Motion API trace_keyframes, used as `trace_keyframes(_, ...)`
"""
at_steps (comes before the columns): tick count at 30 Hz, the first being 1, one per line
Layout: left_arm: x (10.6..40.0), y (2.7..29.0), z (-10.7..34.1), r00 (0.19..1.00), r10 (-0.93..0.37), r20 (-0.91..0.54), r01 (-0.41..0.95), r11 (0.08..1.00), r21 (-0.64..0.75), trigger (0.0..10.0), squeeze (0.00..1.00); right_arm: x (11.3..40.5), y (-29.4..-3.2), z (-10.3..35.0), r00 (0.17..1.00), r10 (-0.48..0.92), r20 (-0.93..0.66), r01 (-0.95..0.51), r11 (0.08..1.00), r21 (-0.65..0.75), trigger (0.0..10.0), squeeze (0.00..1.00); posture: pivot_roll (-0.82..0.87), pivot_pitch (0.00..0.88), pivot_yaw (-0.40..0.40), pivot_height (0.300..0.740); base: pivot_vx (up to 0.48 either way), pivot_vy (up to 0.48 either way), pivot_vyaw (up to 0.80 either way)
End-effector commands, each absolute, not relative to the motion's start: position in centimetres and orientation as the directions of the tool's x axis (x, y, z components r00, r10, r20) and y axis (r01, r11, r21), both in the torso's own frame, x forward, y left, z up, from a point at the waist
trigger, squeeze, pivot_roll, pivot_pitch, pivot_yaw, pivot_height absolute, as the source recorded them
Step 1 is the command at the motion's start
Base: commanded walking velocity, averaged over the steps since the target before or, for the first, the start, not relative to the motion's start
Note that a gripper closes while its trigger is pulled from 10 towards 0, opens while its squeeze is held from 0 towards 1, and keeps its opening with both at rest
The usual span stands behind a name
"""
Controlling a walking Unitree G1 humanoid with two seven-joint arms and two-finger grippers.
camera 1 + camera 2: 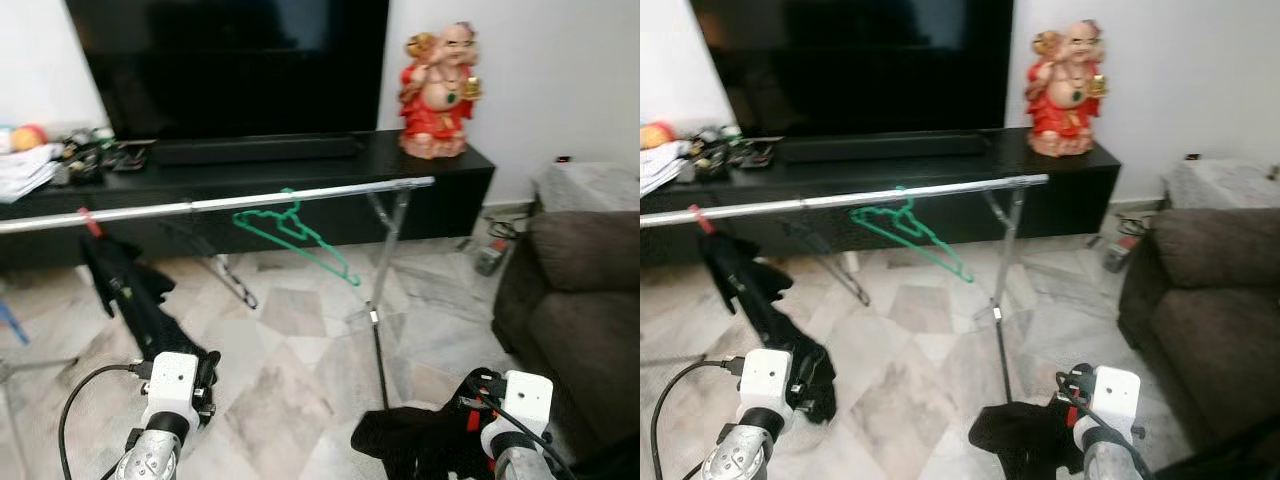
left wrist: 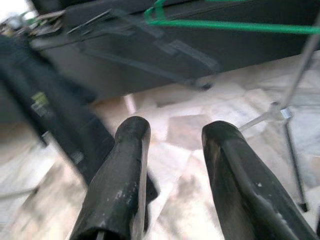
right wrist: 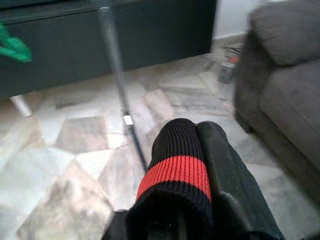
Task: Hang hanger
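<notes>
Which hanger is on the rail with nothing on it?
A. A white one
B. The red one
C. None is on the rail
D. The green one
D: the green hanger hangs bare from the silver rail, while the red hanger further along the robot's left carries a dark garment.
</notes>
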State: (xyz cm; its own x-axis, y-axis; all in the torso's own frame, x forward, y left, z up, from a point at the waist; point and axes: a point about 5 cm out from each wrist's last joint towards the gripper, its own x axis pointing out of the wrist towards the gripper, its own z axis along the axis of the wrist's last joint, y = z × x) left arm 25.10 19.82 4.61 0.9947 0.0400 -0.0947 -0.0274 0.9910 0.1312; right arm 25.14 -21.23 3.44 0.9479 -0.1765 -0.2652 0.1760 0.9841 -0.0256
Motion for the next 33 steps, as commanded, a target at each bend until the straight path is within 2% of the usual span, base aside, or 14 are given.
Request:
trace_keyframes(1,25.0,20.2,4.9,0.994,0.049,-0.103,-0.035,0.991,0.132,10.0,0.0,26.1,-20.2,5.2,0.975,-0.138,-0.172,0.138,0.99,-0.011,10.0,0.0,0.01,0.0,0.069,0.74,0.0,0.0,0.8)
trace_keyframes(5,25.0,19.9,4.7,0.992,0.035,-0.122,-0.018,0.99,0.139,10.0,0.0,26.7,-19.7,5.7,0.982,-0.115,-0.151,0.123,0.991,0.045,10.0,0.0,0.0,0.0,0.07,0.74,0.0,0.269,0.33)
trace_keyframes(9,25.2,19.7,4.6,0.992,0.035,-0.123,-0.019,0.992,0.126,10.0,0.0,27.0,-19.5,6.0,0.986,-0.094,-0.136,0.1,0.994,0.033,10.0,0.0,0.0,0.0,0.066,0.74,0.0,0.469,0.0)
trace_keyframes(16,25.3,19.5,4.7,0.992,0.039,-0.122,-0.025,0.993,0.111,10.0,0.0,27.1,-19.3,5.8,0.987,-0.076,-0.141,0.08,0.996,0.024,10.0,0.0,0.01,0.0,0.054,0.74,0.0,0.0,0.0)
trace_keyframes(24,25.2,19.3,4.4,0.989,0.063,-0.132,-0.053,0.995,0.08,10.0,0.0,27.5,-19.4,5.9,0.989,-0.043,-0.144,0.04,0.999,-0.023,10.0,0.0,0.02,0.0,0.031,0.74,0.0,0.48,0.0)
trace_keyframes(33,25.6,20.0,5.2,0.977,0.186,-0.108,-0.19,0.981,-0.034,10.0,0.0,28.7,-19.4,7.0,0.992,0.001,-0.122,-0.009,0.998,-0.065,10.0,0.0,0.06,0.0,-0.031,0.74,0.0,0.48,0.0)
